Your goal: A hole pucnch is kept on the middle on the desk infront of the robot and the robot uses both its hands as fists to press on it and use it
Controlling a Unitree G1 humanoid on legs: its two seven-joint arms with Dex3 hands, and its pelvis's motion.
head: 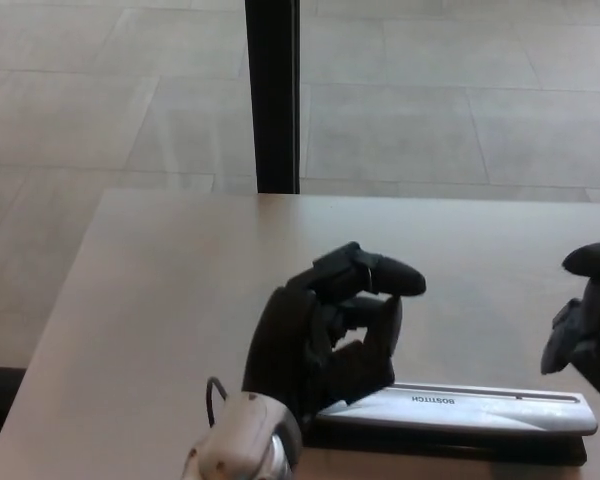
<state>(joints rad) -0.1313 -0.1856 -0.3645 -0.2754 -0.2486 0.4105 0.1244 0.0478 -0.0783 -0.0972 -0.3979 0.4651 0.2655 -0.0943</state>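
Note:
A long silver hole punch (480,408) with a black base lies flat near the front edge of the pale desk (170,290), right of centre. My left hand (330,330) hovers over the punch's left end and hides it, its black fingers curled into a loose fist with nothing held. Whether it touches the punch is unclear. My right hand (588,325) shows only partly at the picture's right edge, just above and behind the punch's right end.
A black vertical post (273,95) stands behind the desk's far edge, with tiled floor beyond. The desk's left edge runs diagonally at the picture's left, and the floor drops away there.

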